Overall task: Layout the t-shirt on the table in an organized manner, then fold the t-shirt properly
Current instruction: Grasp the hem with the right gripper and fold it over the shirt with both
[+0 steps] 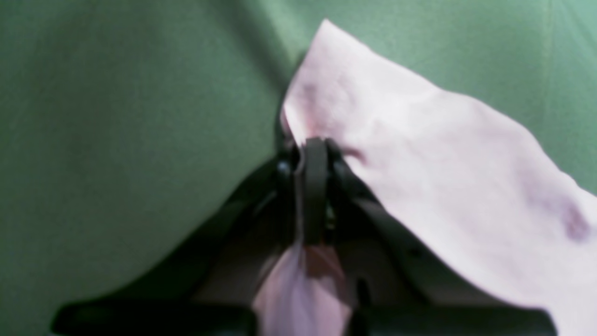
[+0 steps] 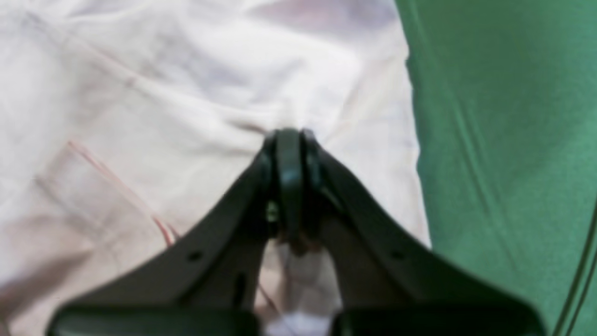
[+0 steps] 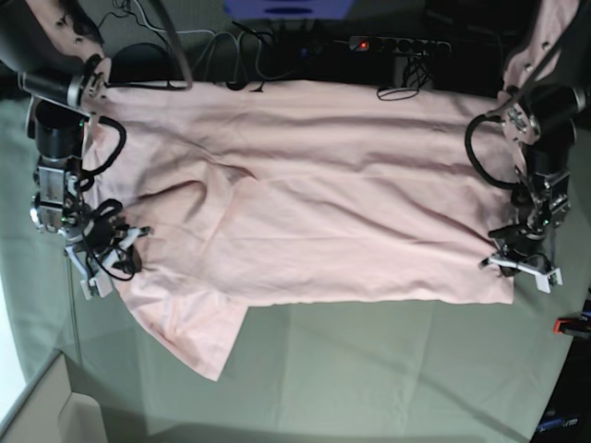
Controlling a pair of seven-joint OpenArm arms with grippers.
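The pale pink t-shirt (image 3: 314,212) lies spread wide across the grey-green table (image 3: 369,369), plain side up, with one sleeve (image 3: 199,337) pointing toward the front edge. At the shirt's right edge my left gripper (image 3: 519,261) is shut on the hem. The left wrist view shows its jaws (image 1: 315,145) closed, pink cloth (image 1: 419,163) running between them, and the shirt corner lying on the table (image 1: 116,116). My right gripper (image 3: 115,258) sits at the shirt's left edge. In the right wrist view it (image 2: 289,135) is shut, with the fabric (image 2: 163,116) bunched at its tips.
Cables and a black power strip (image 3: 397,43) run along the table's back edge. A red clamp (image 3: 572,325) sits at the right edge. A pale box (image 3: 46,411) stands off the front left corner. Bare green cloth (image 2: 503,116) lies beside the shirt, crossed by a thin cable (image 2: 578,275).
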